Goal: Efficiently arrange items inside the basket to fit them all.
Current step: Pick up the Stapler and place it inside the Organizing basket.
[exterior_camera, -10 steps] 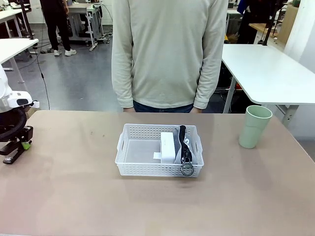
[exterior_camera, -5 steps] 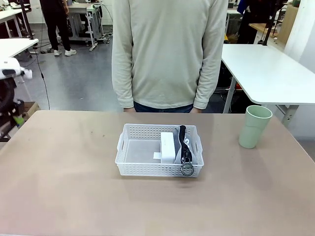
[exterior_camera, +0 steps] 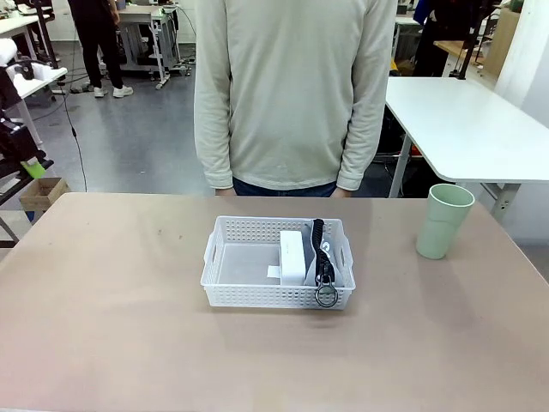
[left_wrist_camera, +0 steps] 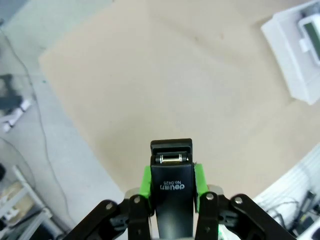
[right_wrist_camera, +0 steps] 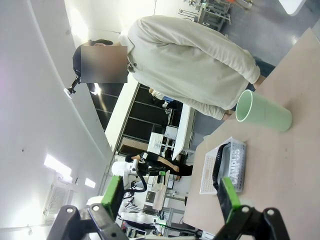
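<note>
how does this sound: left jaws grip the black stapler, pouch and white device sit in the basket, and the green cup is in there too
Wrong on one point: the front view shows the green cup standing on the table right of the basket, outside it. The rest holds.

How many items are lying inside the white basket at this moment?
2. The white device stands in the right half of the basket; the grey pouch stands on its edge just right of it, against the right wall. Something small could be hidden behind them.
</note>
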You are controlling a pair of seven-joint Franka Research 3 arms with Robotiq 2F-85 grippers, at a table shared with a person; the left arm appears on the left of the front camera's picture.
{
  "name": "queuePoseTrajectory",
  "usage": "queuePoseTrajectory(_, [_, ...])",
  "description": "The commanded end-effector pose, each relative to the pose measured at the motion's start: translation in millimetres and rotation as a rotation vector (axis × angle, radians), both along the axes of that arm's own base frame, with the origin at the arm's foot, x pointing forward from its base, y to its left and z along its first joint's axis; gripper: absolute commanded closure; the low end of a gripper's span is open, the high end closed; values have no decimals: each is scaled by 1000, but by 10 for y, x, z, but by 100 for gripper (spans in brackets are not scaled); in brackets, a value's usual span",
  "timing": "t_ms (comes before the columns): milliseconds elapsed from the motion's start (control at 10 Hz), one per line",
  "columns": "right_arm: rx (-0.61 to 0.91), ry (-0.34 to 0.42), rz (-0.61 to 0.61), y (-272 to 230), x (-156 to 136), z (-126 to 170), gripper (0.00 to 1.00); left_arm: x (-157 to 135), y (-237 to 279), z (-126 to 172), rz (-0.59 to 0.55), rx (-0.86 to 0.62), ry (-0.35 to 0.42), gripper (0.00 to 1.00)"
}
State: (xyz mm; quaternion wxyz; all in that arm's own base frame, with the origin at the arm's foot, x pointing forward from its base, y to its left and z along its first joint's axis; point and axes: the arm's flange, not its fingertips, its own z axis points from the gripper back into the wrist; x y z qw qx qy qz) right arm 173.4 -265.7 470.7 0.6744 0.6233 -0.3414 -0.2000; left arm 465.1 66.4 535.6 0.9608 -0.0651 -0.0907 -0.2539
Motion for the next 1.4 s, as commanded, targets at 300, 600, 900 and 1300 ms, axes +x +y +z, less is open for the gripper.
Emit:
queuePoseTrajectory(300, [-4, -30, -5, -9, 12, 14, 0, -122, -121, 177, 38, 32, -91, 100])
queuePoseTrajectory(600, [-4, -30, -5, -9, 12, 14, 0, 153, -971, 377, -9, 6, -82, 63])
queuePoseTrajectory(900, [-4, -30, -5, -9, 12, 14, 0, 610, -2631, 462, -340, 28, -55, 63])
queuePoseTrajectory(1300, [-4, -30, -5, -9, 12, 14, 0, 533, -3878, -132, -447, -109, 112, 63])
